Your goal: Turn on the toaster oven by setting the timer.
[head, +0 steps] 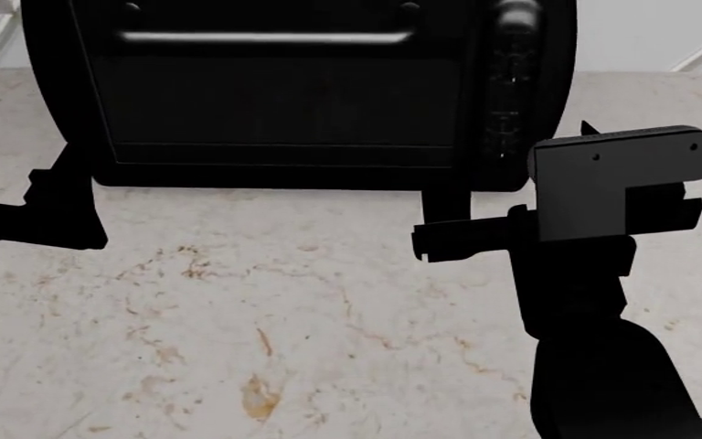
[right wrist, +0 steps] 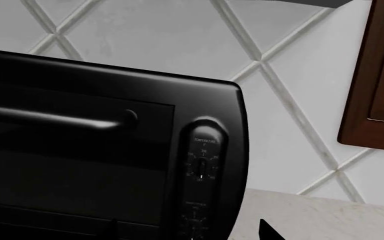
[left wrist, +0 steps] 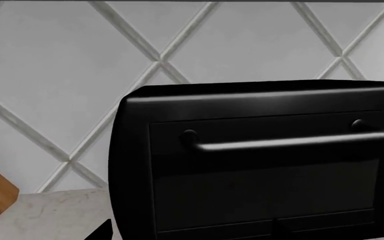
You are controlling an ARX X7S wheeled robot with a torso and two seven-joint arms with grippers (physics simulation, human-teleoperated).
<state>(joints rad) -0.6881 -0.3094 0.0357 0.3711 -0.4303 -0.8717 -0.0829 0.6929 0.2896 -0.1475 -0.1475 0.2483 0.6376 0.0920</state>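
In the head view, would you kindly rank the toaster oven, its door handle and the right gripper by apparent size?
1. toaster oven, though cropped at the top.
2. right gripper, enlarged by nearness to the camera.
3. door handle, long but thin.

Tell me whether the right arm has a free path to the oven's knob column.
Probably yes. The right tool hangs just before the toaster oven, nearly in line with the knob column, with only bare counter between them.

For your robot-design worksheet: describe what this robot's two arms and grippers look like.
Both arms are matte black. The right arm is thick and rounded, carrying a flat grey bracket plate with small holes, above a blocky black right gripper. The left gripper is angular black; a grey rounded part sits beside it.
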